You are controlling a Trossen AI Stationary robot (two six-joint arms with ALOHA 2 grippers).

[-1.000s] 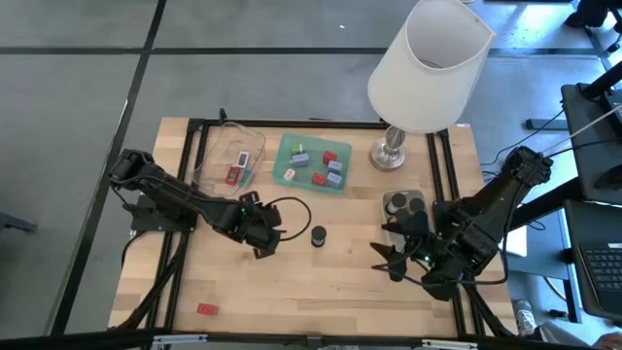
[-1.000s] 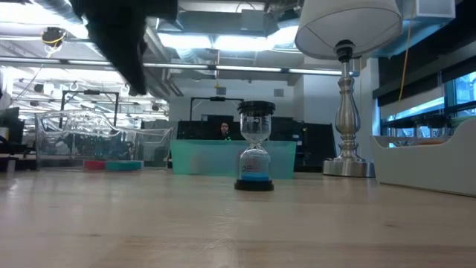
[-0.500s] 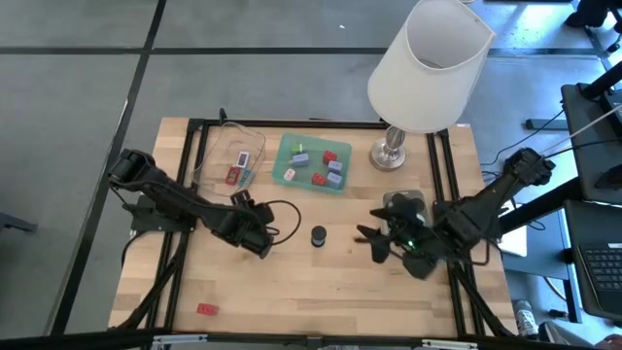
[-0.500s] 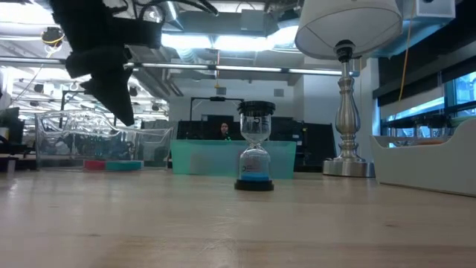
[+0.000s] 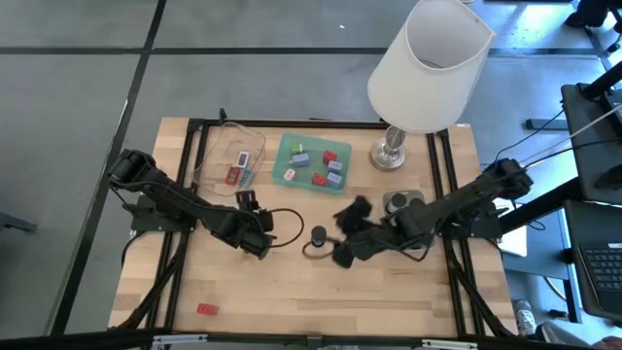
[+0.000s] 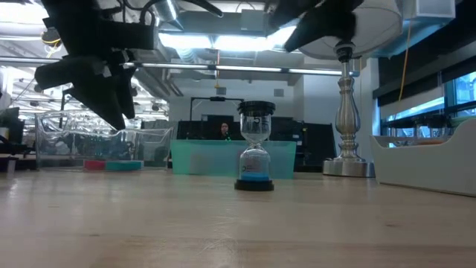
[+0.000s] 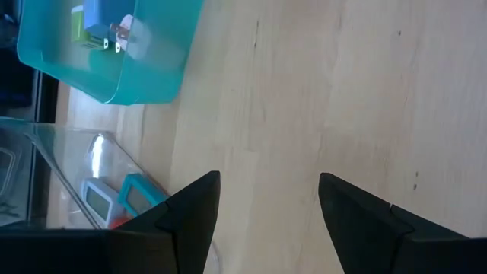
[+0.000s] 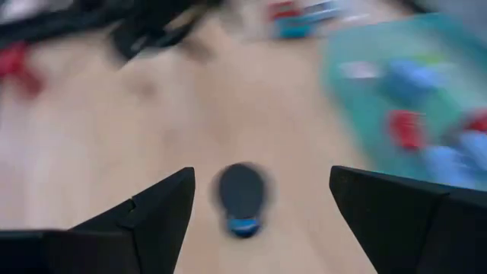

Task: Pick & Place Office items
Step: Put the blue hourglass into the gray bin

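1. I am reaching: my right gripper (image 5: 342,233) hangs empty, fingers wide, just beside the small hourglass (image 5: 319,235) standing mid-table.
2. Next, I must straddle it squarely before closing.
3. My left gripper (image 5: 255,226) waits nearby, fingers parted, empty.

Lamp (image 5: 429,66), green tray (image 5: 312,163), clear tray (image 5: 231,156) on table (image 5: 292,282).

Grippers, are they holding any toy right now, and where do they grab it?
Nothing is held. The left gripper is open over bare table, and the right gripper is open, empty, above the small hourglass.
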